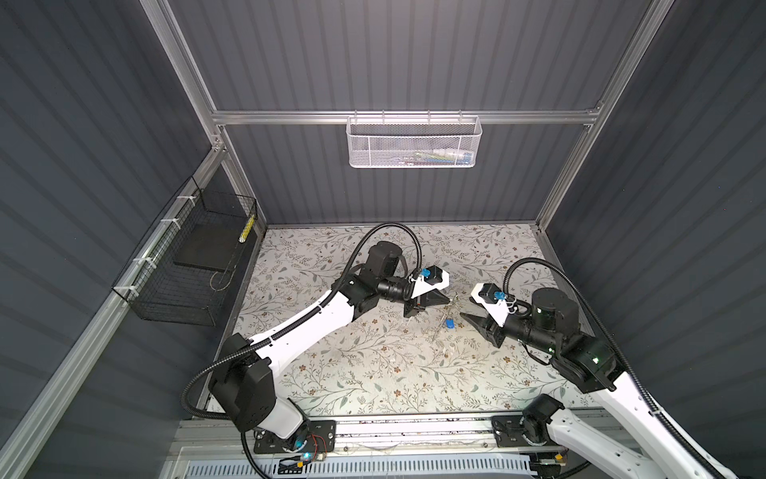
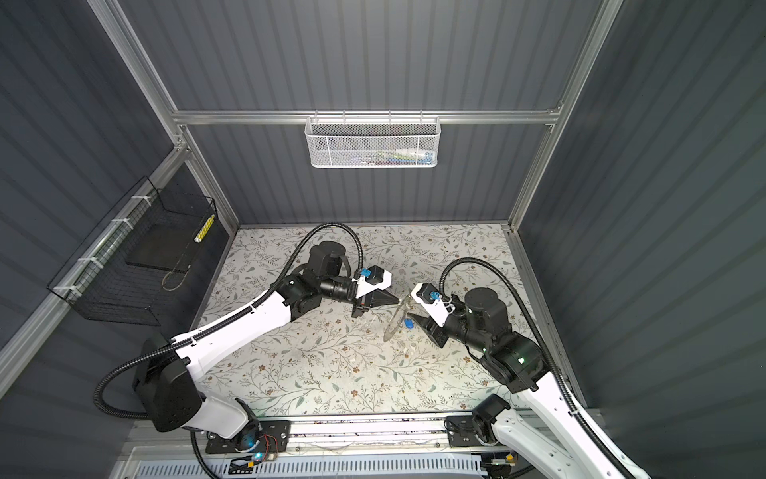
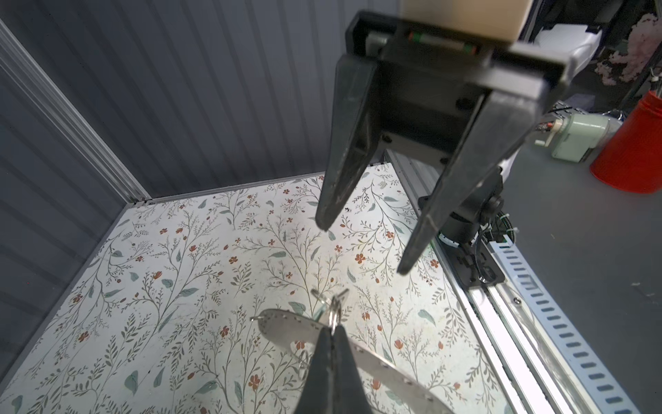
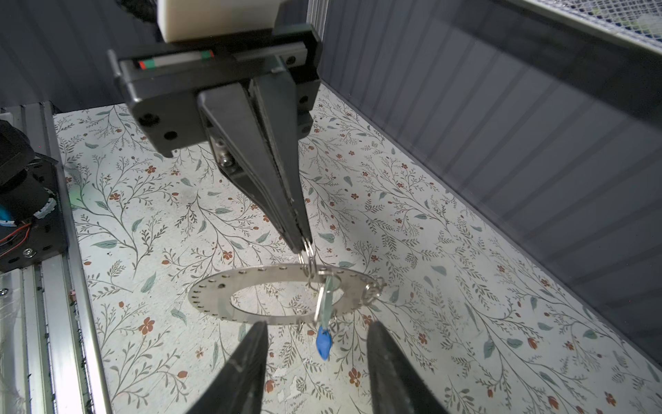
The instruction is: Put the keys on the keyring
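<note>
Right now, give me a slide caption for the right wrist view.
Left tool pinches a split ring on the raised keyring, blue key dangling; right tool open.

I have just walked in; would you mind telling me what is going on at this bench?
The left pincer is shut on a small wire loop at the rim of the keyring, holding that flat, perforated ring in the air above the floral table. A blue-headed key hangs from the keyring close to that loop. The right pincer faces it from the other side, open and holding nothing.
</note>
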You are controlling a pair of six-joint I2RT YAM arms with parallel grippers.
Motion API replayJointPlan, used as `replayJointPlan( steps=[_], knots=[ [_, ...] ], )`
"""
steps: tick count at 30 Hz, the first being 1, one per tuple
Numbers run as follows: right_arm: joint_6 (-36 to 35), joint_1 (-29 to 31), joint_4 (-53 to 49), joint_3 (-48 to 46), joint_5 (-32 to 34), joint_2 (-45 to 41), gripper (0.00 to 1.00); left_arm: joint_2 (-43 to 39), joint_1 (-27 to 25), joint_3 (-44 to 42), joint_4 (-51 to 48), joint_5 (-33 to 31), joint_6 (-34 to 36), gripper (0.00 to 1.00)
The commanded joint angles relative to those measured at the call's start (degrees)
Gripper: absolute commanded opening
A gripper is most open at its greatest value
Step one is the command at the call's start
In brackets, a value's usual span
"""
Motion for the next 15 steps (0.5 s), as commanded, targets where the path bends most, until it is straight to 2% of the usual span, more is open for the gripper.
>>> replayJointPlan(
  steps=[1,10,15],
  knots=[
    [1.9,0.1,5.5,-1.2,-0.1,0.0,0.49,-3.3,0.0,-0.9,8.2,1.7,-5.7,0.0],
    [1.9,0.1,12.7,-1.7,1.3,2.9,0.46,-4.9,0.2,-4.5,16.9,-0.2,-11.6,0.0],
    [0.5,0.1,14.0,-0.4,-0.3,4.9,0.38,-5.1,0.3,-5.2,18.7,-0.4,-12.6,0.0]
  ],
)
